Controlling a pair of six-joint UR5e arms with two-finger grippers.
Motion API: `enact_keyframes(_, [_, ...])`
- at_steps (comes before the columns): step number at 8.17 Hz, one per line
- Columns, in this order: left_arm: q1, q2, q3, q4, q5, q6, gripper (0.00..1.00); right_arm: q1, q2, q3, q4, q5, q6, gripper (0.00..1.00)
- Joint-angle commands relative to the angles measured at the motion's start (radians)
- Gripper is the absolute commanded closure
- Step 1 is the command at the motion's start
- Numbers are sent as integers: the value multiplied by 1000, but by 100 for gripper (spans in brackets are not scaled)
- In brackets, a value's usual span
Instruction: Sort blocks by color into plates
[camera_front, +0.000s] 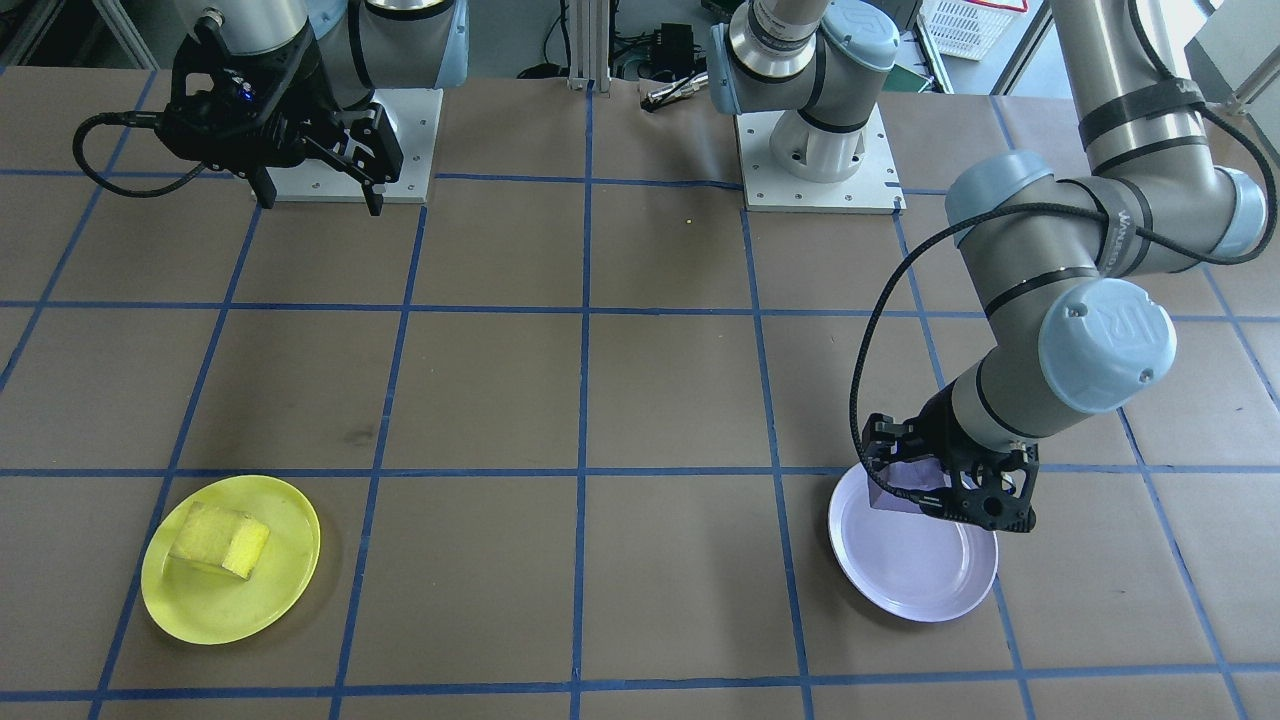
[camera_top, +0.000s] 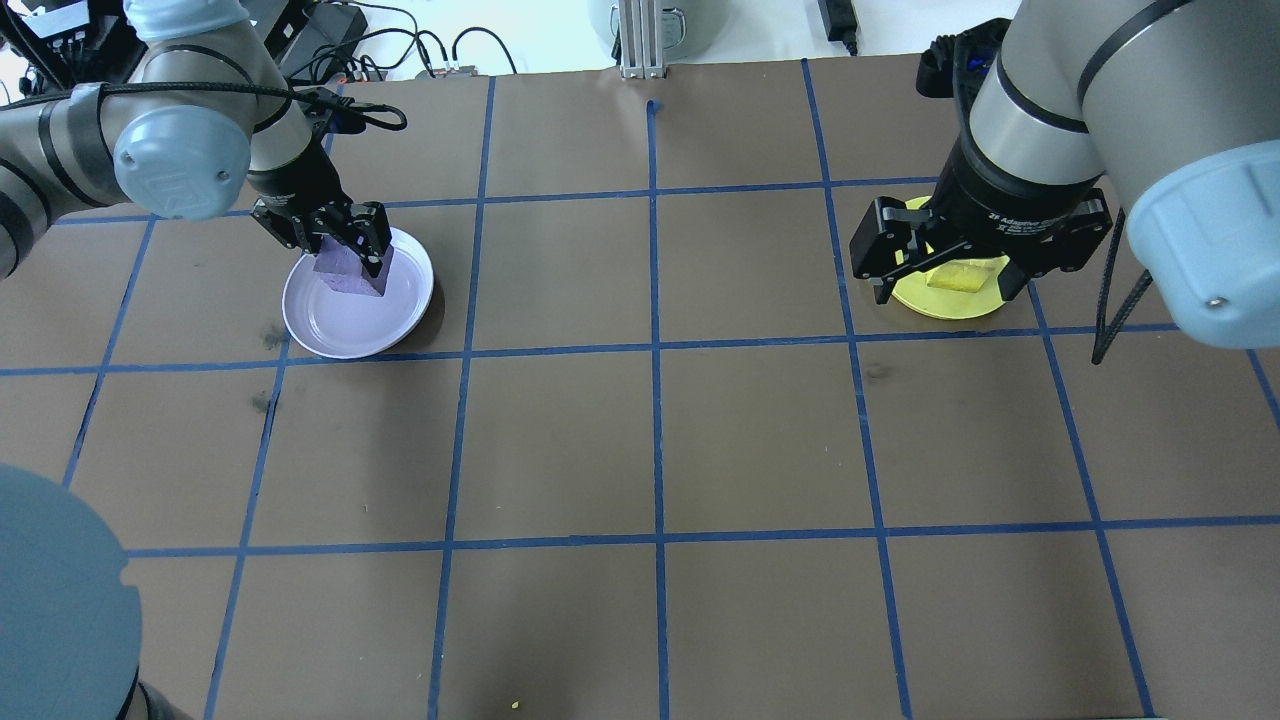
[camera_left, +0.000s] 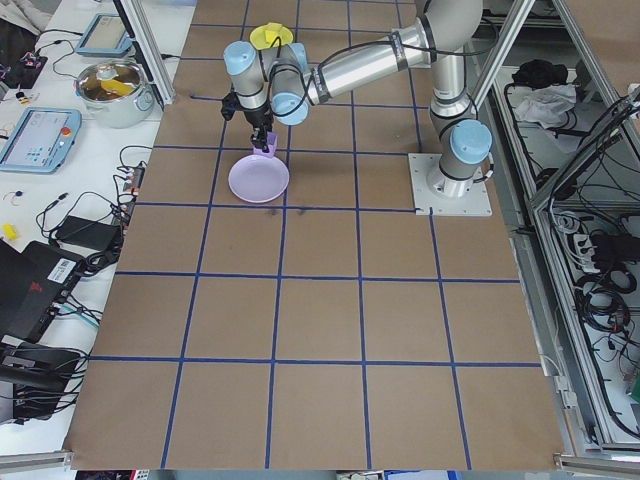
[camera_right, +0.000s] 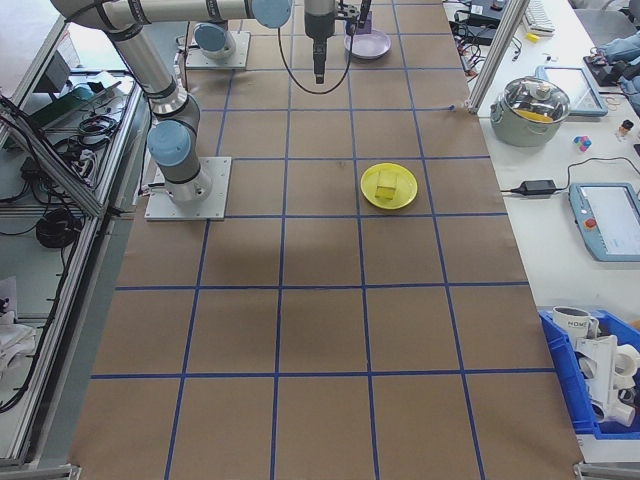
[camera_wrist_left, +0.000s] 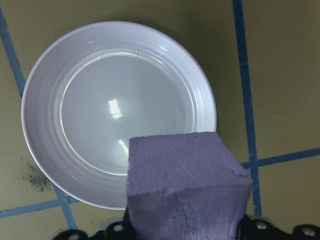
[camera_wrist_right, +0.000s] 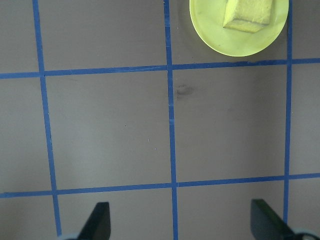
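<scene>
My left gripper (camera_top: 345, 250) is shut on the light purple block (camera_wrist_left: 187, 185) and holds it just over the far rim of the lavender plate (camera_wrist_left: 90, 115), whose middle is bare. In the front-facing view the purple block (camera_front: 905, 492) shows between the fingers above the lavender plate (camera_front: 915, 575). The yellow block (camera_front: 220, 540) lies in the yellow plate (camera_front: 200, 610). High above the table, my right gripper (camera_front: 320, 195) is open and holds nothing, drawn back from the yellow plate (camera_wrist_right: 210, 30) toward the robot's side. Its wrist view shows the yellow block (camera_wrist_right: 250, 12) at the top edge.
Brown paper with a blue tape grid (camera_top: 655, 345) covers the table. The two arm bases (camera_front: 820, 165) stand at the robot's edge. A bench beyond the table holds a pot (camera_right: 535, 105), a tablet (camera_right: 610, 220) and a blue bin (camera_right: 600, 375).
</scene>
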Motion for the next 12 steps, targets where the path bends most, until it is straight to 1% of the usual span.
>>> enact_keyframes(1, [36, -91, 2, 90, 3, 2, 100, 0, -1, 0, 0, 0, 0, 0])
enact_keyframes(2, [44, -100, 4, 97, 6, 2, 100, 0, -1, 0, 0, 0, 0, 0])
enact_keyframes(3, [44, -111, 4, 97, 7, 2, 96, 0, -1, 0, 0, 0, 0, 0])
enact_keyframes(4, [46, -120, 5, 101, 7, 2, 40, 0, -1, 0, 0, 0, 0, 0])
enact_keyframes(5, [46, -120, 4, 105, 9, 1, 0, 0, -1, 0, 0, 2, 0, 0])
enact_keyframes(8, [41, -70, 4, 88, 11, -5, 0, 0, -1, 0, 0, 0, 0, 0])
enact_keyframes(9, [34, -30, 4, 57, 11, -13, 0, 0, -1, 0, 0, 2, 0, 0])
enact_keyframes(11, [17, 92, -4, -65, -2, -85, 0, 0, -2, -1, 0, 0, 0, 0])
enact_keyframes(12, [-18, 152, -9, -99, 0, -128, 0, 0, -2, -2, 0, 0, 0, 0])
